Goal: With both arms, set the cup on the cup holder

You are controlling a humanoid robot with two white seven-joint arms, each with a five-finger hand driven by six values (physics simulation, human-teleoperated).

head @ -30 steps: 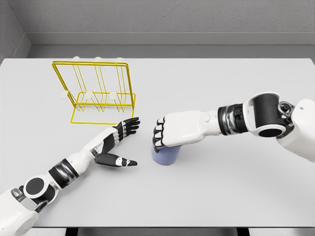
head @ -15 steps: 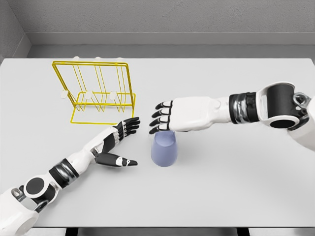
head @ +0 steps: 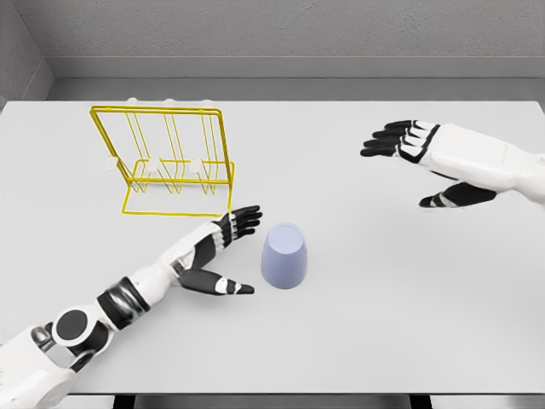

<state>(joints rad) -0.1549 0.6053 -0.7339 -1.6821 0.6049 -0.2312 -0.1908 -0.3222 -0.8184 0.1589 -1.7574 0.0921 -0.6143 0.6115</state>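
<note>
Cup [head: 284,256] free on open desk [head: 366,324], near-right of cup holder [head: 168,162]; left hand [head: 215,256] just beside, right hand [head: 438,162] well apart, fingers spread.

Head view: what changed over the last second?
The right hand let go of the cup: it was closed over its top, then lifted off and pulled back to the upper right, fingers now spread. The left hand edged closer to the cup, open beside it, not touching. The cup stands in the same spot on the table, and the yellow cup holder has not moved.
</note>
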